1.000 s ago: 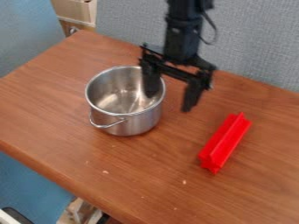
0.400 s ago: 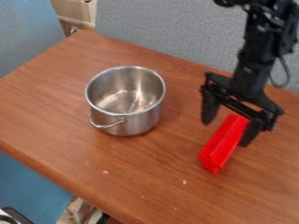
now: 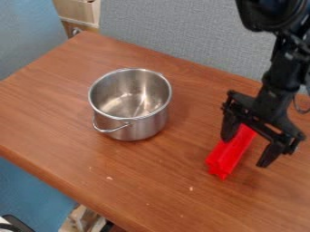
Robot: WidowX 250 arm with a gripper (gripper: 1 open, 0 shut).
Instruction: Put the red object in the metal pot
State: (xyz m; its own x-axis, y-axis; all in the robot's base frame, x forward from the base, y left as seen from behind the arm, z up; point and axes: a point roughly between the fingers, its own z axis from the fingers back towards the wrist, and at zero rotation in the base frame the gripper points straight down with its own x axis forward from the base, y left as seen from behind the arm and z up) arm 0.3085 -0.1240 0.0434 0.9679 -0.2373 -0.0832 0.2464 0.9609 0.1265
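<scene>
The red object (image 3: 227, 156), a long ridged block, lies on the wooden table (image 3: 72, 91) at the right, its far end hidden behind my gripper. My gripper (image 3: 256, 136) points down with its two black fingers wide apart, one on each side of the block's far end, nothing held. The metal pot (image 3: 130, 103) stands empty to the left of the block, its wire handle toward the table's front.
The table's front edge runs diagonally below the pot and block. A grey wall stands behind the table. A beige box (image 3: 80, 11) sits past the far left corner.
My gripper has travelled right from beside the pot and come down over the red block's far end. Its jaws have stayed wide. The pot and block have not moved.
</scene>
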